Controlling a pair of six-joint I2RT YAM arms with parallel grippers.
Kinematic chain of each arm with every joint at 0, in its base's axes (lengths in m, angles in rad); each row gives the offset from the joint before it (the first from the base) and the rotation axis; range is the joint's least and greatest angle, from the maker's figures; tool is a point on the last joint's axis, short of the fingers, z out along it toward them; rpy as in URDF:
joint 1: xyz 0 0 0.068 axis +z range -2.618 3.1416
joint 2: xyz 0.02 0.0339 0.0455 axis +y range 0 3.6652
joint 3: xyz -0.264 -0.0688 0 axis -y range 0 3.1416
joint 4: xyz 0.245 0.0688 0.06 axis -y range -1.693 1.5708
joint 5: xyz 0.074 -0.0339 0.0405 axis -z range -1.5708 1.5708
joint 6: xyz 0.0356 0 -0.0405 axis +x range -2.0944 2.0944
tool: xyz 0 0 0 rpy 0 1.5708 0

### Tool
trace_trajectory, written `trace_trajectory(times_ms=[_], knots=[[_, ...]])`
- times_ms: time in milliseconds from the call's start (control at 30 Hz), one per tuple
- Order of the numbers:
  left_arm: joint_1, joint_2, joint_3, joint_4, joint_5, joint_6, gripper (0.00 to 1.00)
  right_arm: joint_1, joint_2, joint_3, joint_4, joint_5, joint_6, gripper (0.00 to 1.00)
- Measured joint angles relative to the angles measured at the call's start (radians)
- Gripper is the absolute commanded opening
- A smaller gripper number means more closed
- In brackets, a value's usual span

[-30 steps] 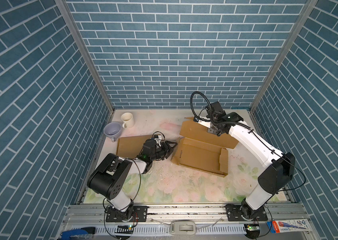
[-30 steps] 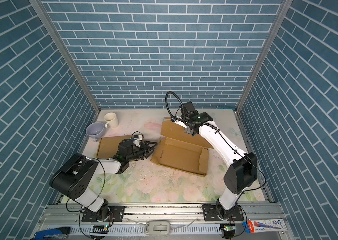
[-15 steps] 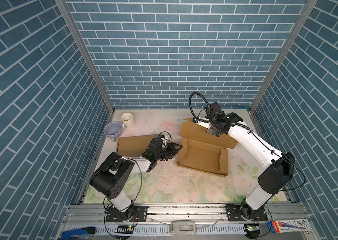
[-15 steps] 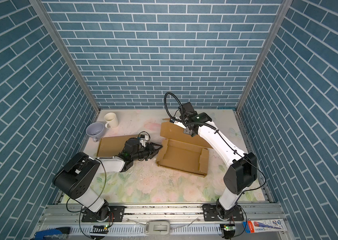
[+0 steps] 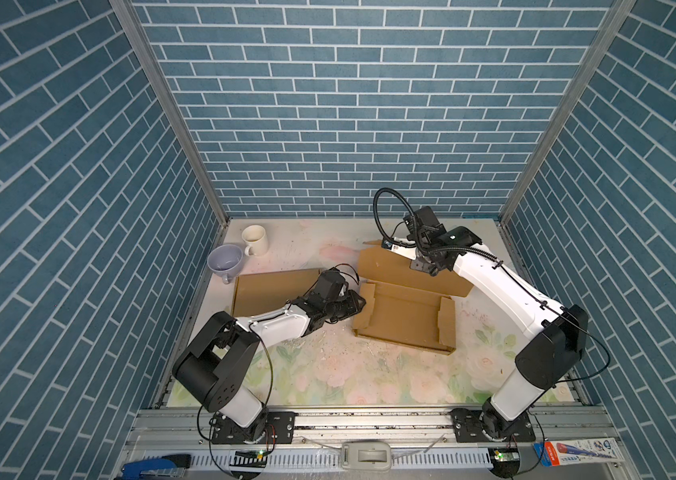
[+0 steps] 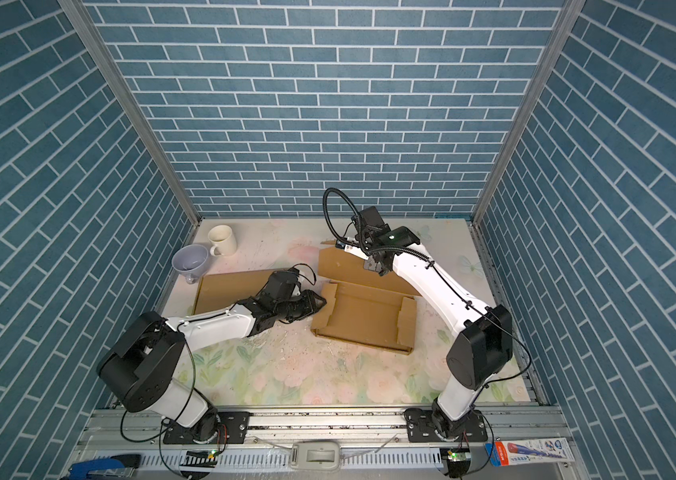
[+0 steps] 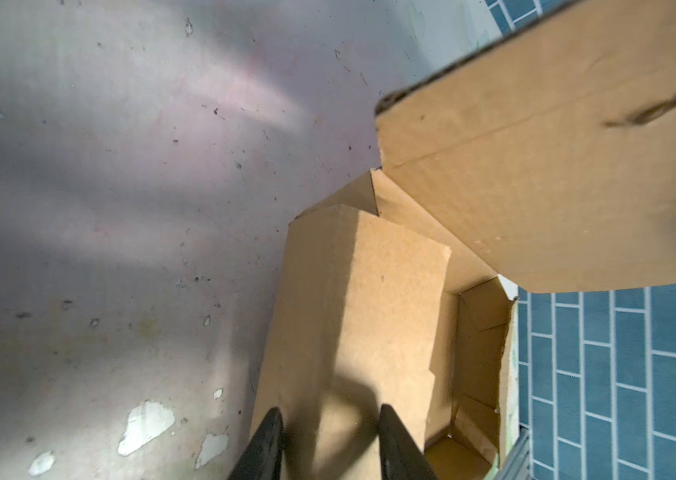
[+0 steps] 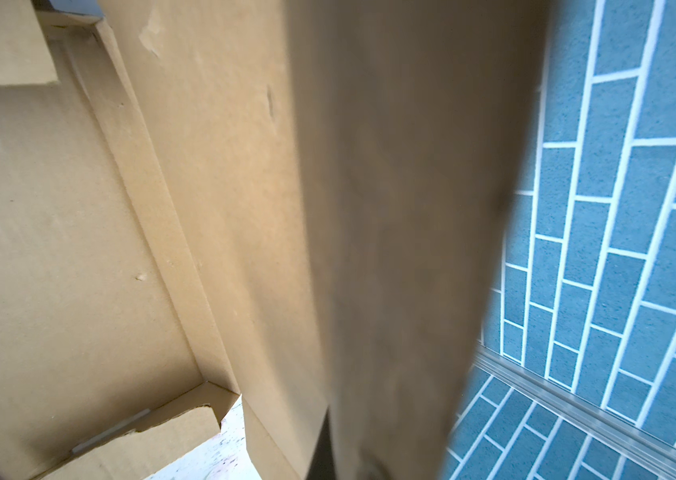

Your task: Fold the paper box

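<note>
A brown paper box point(image 5: 405, 318) is seen on the tabletop point(image 5: 328, 374), tray open, lid point(image 5: 382, 266) raised. The lid is clamped by the closed right pincer point(image 5: 422, 267), tips hidden; the left pincer point(image 5: 358, 302) is held partly open at a side flap point(image 7: 353, 311).

The front of the table point(image 5: 349, 374) is bare, so a gripper can pass there easily. The paper box point(image 5: 405, 320) fills the middle. Its lid point(image 5: 386, 266) stands up at the back like a wall, pinched by the right gripper point(image 5: 421, 266). The right arm point(image 5: 506, 291) hangs over the room beside the box. The narrow gap between the box and the flat cardboard sheet point(image 5: 270, 286) is blocked by the left gripper point(image 5: 360, 305), its fingers apart. A purple cup point(image 5: 225, 259) and a white mug point(image 5: 254, 240) crowd the back corner. Between the mug and the lid, the table is free.
</note>
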Motion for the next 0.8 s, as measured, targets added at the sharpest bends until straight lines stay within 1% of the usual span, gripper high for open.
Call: trace_trajectory(times_ms=[233,433,567,800], knots=[[-0.026,0.002,0.01,-0.054,-0.091,0.05,0.35,0.042,-0.01,-0.007,-0.04,0.017,0.005,0.0],[-0.037,0.007,-0.008,-0.041,-0.136,0.068,0.35,0.093,-0.054,-0.032,-0.106,0.017,0.048,0.0],[-0.04,0.014,-0.041,-0.009,-0.145,0.068,0.4,0.106,-0.072,-0.035,-0.137,0.003,0.07,0.0],[-0.041,0.031,-0.061,0.066,-0.13,0.053,0.4,0.107,-0.074,-0.039,-0.146,-0.003,0.074,0.0]])
